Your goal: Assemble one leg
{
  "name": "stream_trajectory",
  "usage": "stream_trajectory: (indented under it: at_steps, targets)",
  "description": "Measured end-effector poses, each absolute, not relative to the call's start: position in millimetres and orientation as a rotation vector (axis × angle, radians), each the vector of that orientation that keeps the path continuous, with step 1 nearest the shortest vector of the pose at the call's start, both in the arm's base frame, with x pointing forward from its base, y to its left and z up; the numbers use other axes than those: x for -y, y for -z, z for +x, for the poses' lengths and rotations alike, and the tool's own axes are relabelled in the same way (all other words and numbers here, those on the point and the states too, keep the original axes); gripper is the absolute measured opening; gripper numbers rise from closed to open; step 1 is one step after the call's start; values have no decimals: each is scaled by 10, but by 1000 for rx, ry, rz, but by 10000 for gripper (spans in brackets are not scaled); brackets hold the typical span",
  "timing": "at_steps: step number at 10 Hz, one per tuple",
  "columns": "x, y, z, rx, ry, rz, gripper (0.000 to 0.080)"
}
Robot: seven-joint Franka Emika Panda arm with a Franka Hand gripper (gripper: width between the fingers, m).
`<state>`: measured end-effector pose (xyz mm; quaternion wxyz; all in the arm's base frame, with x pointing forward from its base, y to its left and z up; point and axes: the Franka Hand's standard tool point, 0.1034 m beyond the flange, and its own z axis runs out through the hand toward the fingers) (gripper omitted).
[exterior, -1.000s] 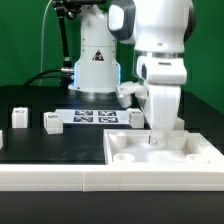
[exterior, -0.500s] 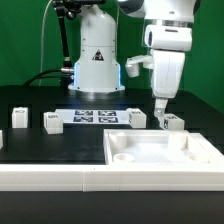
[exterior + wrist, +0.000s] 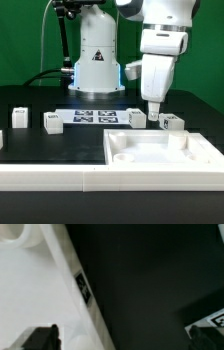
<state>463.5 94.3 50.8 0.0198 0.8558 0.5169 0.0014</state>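
Several small white legs with tags stand on the black table: three at the exterior view's left (image 3: 18,117) (image 3: 51,122) and two at its right (image 3: 137,118) (image 3: 172,123). My gripper (image 3: 153,112) hangs open and empty just above the table, between the two right legs and behind the large white panel (image 3: 160,152). In the wrist view the gripper (image 3: 127,334) has its dark fingers (image 3: 40,336) wide apart. Between them lie only the black table and the panel's tagged edge (image 3: 84,286). One leg's tag (image 3: 214,317) shows beside the other finger.
The marker board (image 3: 95,115) lies in front of the robot base (image 3: 97,60). A low white rail (image 3: 60,178) runs along the front of the table.
My gripper has lifted off the panel's far corner and shifted slightly towards the exterior view's right, now hanging between the two right legs. The legs and panel have not moved.
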Motion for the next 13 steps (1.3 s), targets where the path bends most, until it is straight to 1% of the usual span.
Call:
stream_trajectory:
  at_steps: [3, 6, 8, 11, 13]
  targets:
    - [-1126, -444, 4540, -1167, -58, 2902, 649]
    - [-1382, -457, 4499, -706, -64, 3076, 649]
    - [-1490, -476, 4506, -537, -69, 3122, 649]
    - [-1488, -473, 4502, -464, -60, 3139, 649]
    - [-1407, -474, 4523, -501, -34, 3132, 649]
